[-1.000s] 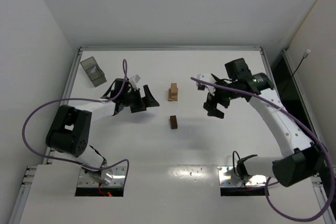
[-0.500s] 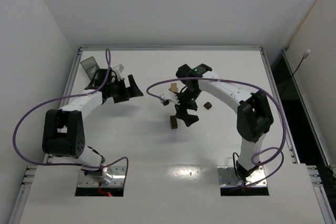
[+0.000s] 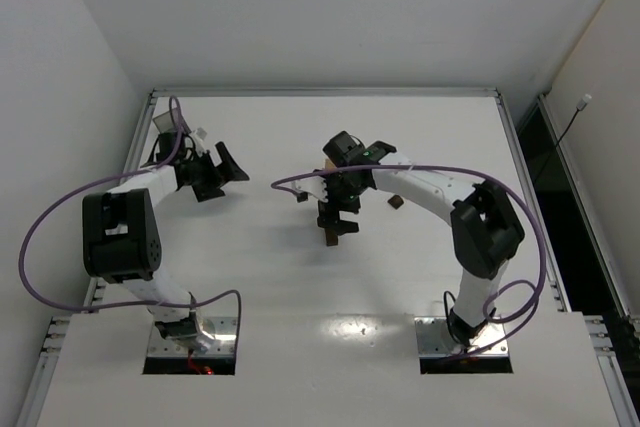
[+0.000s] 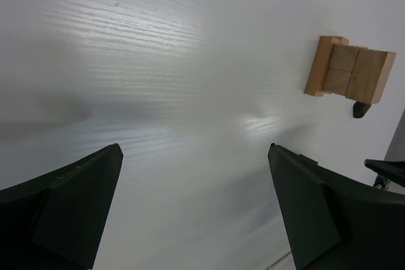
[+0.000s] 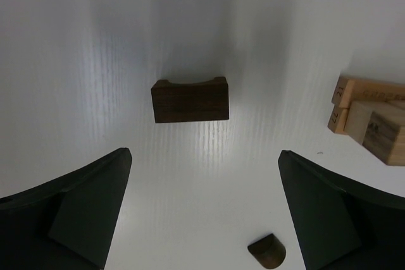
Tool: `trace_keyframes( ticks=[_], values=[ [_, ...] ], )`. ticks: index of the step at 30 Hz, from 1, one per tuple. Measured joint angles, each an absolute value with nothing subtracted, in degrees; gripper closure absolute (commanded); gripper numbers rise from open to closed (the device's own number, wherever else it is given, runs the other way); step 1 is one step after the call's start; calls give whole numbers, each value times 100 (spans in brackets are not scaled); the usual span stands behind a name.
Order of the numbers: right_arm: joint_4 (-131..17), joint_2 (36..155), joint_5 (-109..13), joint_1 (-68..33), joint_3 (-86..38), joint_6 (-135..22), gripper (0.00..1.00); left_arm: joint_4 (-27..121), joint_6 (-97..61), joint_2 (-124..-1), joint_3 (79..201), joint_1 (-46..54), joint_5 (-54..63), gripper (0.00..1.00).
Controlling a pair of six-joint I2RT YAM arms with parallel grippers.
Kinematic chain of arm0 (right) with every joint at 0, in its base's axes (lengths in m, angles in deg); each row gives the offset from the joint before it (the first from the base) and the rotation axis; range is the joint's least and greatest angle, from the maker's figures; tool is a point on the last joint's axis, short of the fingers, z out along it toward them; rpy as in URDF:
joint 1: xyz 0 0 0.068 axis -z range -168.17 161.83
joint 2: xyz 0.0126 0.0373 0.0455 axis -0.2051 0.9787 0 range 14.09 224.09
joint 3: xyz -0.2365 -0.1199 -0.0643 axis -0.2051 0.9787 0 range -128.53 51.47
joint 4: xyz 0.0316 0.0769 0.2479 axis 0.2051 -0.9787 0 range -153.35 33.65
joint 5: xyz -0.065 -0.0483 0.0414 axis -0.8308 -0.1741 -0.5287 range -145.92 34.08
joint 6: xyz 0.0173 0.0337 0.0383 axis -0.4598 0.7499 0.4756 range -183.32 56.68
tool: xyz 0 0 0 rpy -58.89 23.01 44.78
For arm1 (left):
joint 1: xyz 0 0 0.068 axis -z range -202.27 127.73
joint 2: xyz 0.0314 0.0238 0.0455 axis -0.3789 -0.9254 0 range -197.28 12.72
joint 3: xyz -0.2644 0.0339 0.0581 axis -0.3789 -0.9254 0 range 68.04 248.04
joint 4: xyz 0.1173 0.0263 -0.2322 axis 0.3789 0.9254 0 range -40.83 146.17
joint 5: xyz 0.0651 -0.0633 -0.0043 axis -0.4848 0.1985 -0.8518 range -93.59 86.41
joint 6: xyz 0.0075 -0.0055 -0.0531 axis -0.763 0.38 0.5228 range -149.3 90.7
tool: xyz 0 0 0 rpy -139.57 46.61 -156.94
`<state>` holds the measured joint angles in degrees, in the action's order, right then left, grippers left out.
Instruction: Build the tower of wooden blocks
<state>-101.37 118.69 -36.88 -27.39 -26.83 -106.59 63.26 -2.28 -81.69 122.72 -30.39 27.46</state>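
The right arm bends across the middle of the desk [image 3: 250, 277]. The right gripper [image 5: 204, 156] points down, released and empty, over the dark arch block [image 5: 190, 100], which lies alone. The tan stack [image 5: 370, 124] stands close by, and a small dark piece [image 5: 267, 251] lies near. The left arm is folded toward the far left, with the left gripper [image 4: 195, 156] also released, well apart from the stack.

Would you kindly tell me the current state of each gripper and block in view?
left gripper: open, empty.
right gripper: open, empty.
dark arch block: loose on the table, below the right gripper.
tan block stack: standing, no dark piece on it.
small dark rounded piece: loose on the table.
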Motion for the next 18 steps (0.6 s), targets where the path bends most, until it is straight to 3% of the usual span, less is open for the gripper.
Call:
trace_keyframes(
  ticks=[11, 18],
  values=[
    [-10615, 12783, -3292, -2763, -3490, -10893, 0, 6267, -112, -8289, 12300, -3347, 2969, 0],
    [-10764, 12824, -3270, -2782, -3330, -10967, 0, 6192, -25, -8486, 12300, -3347, 3010, 0]
  ],
)
